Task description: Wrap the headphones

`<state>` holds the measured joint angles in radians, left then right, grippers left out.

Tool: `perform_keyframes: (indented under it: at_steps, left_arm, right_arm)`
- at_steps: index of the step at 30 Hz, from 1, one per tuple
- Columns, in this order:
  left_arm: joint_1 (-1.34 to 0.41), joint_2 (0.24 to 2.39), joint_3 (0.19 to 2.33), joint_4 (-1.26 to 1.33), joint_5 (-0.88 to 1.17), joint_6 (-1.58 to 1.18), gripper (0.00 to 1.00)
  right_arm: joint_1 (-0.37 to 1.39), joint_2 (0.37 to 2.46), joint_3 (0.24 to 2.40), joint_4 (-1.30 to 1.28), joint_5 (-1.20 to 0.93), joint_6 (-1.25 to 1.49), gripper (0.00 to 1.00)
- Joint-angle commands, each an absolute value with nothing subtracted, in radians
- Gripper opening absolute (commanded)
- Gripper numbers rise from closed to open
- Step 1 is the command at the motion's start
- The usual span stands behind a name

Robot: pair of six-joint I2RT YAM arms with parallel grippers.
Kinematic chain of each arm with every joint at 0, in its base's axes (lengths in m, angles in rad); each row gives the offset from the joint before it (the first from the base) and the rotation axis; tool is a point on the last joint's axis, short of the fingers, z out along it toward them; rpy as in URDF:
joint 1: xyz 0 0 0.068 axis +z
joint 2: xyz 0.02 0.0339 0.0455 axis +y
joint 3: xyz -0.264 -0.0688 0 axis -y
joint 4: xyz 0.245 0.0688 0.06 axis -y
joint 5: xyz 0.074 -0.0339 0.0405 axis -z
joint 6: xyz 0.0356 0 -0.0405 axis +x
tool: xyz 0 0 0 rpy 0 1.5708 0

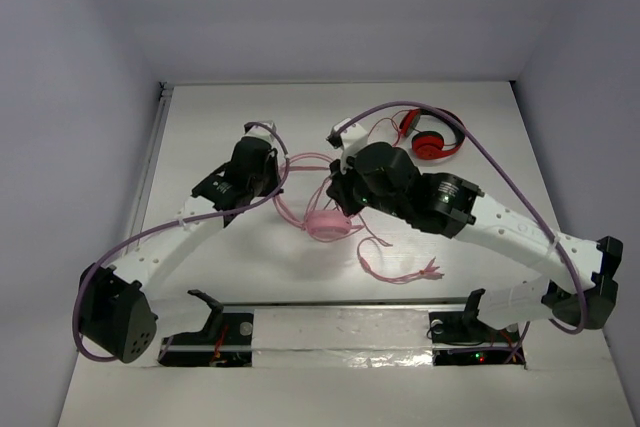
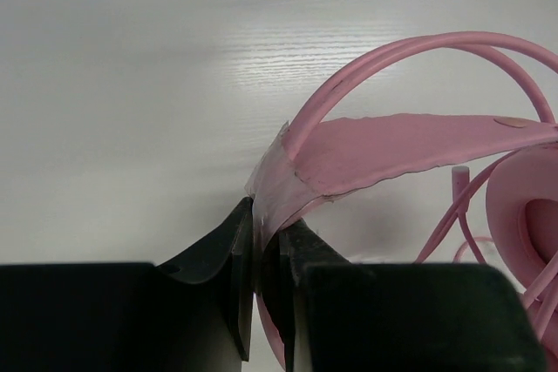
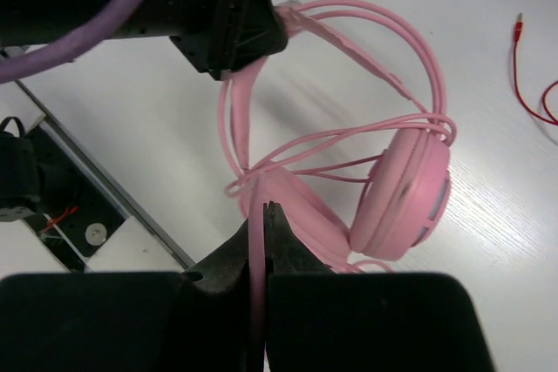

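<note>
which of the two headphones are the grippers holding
The pink headphones mid-table: the left gripper is shut on their headband, the right gripper on their cable. The red-and-black headphones lie untouched at the far right.

We find the left arm (image 1: 180,237) reaching from lower left towards frame centre, and the right arm (image 1: 520,237) reaching in from lower right. The left gripper (image 2: 266,241) and right gripper (image 3: 264,215) are each pinched tight on the headphones (image 3: 405,189).
</note>
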<state>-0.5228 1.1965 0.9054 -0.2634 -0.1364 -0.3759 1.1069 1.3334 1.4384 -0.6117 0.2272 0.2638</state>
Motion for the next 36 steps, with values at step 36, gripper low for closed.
perform_keyframes:
  at_steps: [36]
  left_arm:
    - [-0.241,1.08,0.986,-0.013,0.883,-0.366,0.0]
  right_arm:
    - [0.775,1.178,1.01,-0.232,0.251,0.351,0.22]
